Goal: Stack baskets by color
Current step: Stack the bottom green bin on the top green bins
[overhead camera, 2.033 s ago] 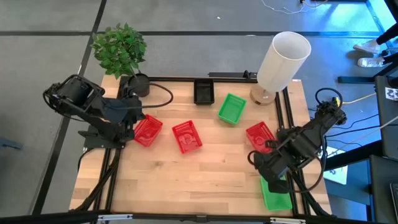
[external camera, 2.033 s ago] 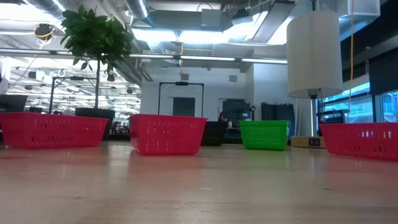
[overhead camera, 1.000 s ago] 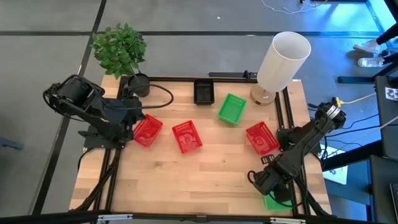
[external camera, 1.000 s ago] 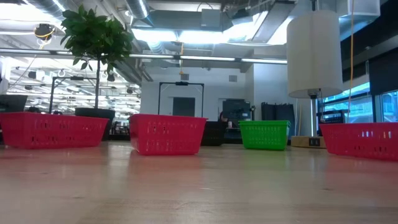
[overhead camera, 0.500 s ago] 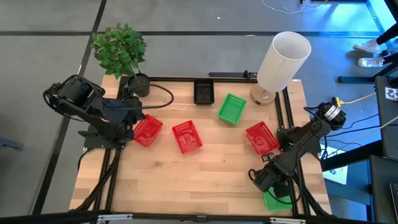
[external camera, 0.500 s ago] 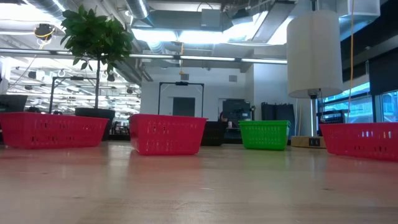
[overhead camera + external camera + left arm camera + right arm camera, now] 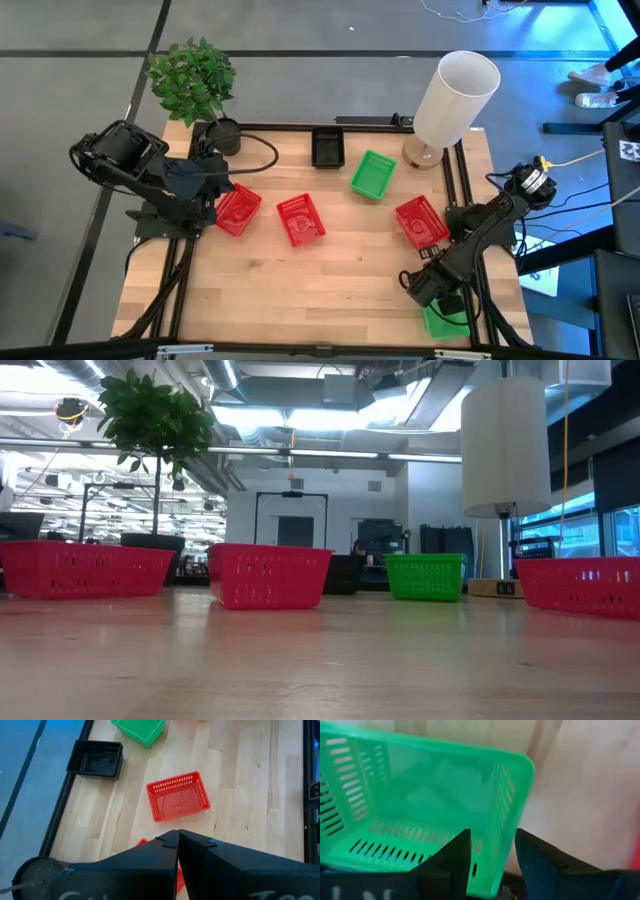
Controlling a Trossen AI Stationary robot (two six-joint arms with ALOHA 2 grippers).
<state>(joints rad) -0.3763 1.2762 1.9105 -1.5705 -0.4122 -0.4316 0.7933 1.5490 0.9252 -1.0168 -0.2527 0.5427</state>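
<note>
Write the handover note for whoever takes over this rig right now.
Left gripper: shut, empty, parked over the left red basket.
Right gripper: jaws open, straddling a wall of the near-right green basket.
Elsewhere: middle red basket, right red basket, far green basket, black basket.
Done: no colour stack visible.
Left: gather reds together, the greens too; other blacks not seen.

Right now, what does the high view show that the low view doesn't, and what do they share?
Only the high view shows both arms and the right gripper over a green basket at the table's near right corner. Only the low view shows the room behind. Both share three red baskets, another green basket, the black basket, the plant and the white cylinder.
</note>
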